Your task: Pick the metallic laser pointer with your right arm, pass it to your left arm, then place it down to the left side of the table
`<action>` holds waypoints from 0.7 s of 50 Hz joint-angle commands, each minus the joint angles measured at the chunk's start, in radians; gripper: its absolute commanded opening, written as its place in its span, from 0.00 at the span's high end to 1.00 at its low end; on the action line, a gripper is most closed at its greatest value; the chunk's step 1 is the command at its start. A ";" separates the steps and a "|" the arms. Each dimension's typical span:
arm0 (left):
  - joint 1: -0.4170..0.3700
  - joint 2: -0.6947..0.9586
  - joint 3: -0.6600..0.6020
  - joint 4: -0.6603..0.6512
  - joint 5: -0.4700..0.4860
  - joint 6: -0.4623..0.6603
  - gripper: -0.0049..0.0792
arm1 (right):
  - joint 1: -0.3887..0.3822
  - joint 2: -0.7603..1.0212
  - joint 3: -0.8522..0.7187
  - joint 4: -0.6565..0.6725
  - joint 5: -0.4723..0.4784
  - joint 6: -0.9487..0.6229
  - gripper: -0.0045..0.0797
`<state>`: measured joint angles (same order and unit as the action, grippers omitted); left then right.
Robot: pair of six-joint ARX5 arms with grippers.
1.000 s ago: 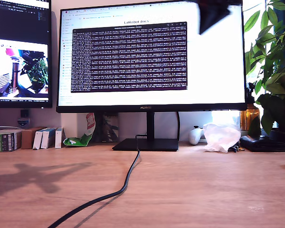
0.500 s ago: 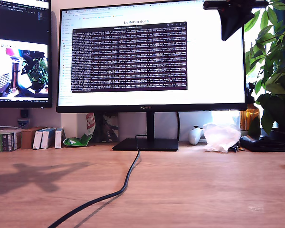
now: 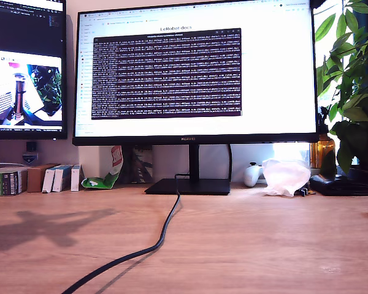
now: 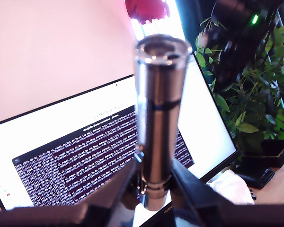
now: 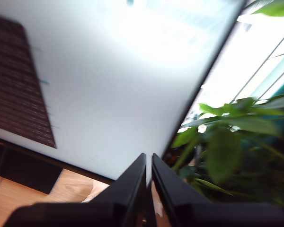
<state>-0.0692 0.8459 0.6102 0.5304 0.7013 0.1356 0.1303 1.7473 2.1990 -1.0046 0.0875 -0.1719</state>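
Right now my first end effector (image 4: 154,182) pinches the metallic laser pointer (image 4: 160,118) low down; it is smooth and could slip. My second end effector (image 5: 148,182) is nearly closed and empty.

Monitor (image 3: 196,73), black cable (image 3: 153,245), plant (image 3: 352,92), white tissue (image 3: 285,176).

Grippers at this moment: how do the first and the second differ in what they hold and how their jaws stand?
My first gripper is clamped around the metallic laser pointer, its jaws spread apart by the silver barrel; my second gripper holds nothing, with its jaws nearly touching. The first wrist view faces the monitor with terminal text; the second looks past the monitor's edge to the plant. Both have black jaws.
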 commanded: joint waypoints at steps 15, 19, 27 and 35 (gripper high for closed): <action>0.004 -0.003 0.015 0.007 -0.002 0.003 0.97 | -0.016 -0.155 -0.173 0.044 0.008 0.015 0.96; 0.004 -0.003 0.015 -0.002 -0.002 0.003 0.97 | -0.016 -0.219 -0.268 0.094 0.010 0.016 0.96; 0.004 -0.003 0.015 -0.070 -0.016 0.004 0.97 | -0.016 -0.365 -0.496 0.229 0.029 0.019 0.96; 0.004 -0.002 0.015 -0.166 -0.060 0.040 0.97 | -0.028 -0.517 -0.743 0.335 0.027 0.018 0.96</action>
<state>-0.0692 0.8459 0.6102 0.3813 0.6506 0.1604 0.1143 1.2659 1.5532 -0.7017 0.1146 -0.1574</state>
